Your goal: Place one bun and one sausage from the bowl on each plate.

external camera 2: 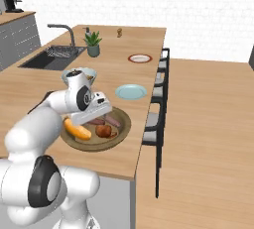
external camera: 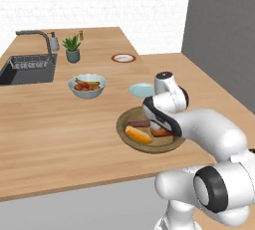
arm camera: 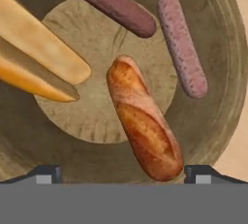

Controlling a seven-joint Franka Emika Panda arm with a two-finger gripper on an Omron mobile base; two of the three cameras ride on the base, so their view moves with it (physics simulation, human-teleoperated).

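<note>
The brown wooden bowl [external camera: 123, 133] [external camera 2: 124, 123] [arm camera: 220, 97] sits near the counter's front edge. In it lie a yellow-orange bun [external camera: 138, 135] [external camera 2: 76, 129] [arm camera: 41, 58], a reddish-brown bun [external camera: 159, 132] [external camera 2: 104, 131] [arm camera: 143, 119], a dark maroon sausage [external camera: 139, 123] [arm camera: 106, 2] and a pinkish sausage [external camera 2: 114, 121] [arm camera: 181, 43]. My gripper [arm camera: 123, 173] hangs open just over the bowl, its fingertips straddling the near end of the reddish-brown bun without touching it. The light blue plate [external camera: 141, 90] [external camera 2: 131, 92] lies just beyond the bowl. The red-rimmed white plate [external camera: 123, 58] [external camera 2: 140, 58] lies farther back. Both plates are bare.
A pale blue fruit bowl [external camera: 87, 85] stands left of the blue plate. At the back left are a sink [external camera: 27, 69] [external camera 2: 52, 58] with its faucet and a potted plant [external camera: 72, 49] [external camera 2: 93, 43]. Dark stools [external camera 2: 156, 119] line the counter's right edge.
</note>
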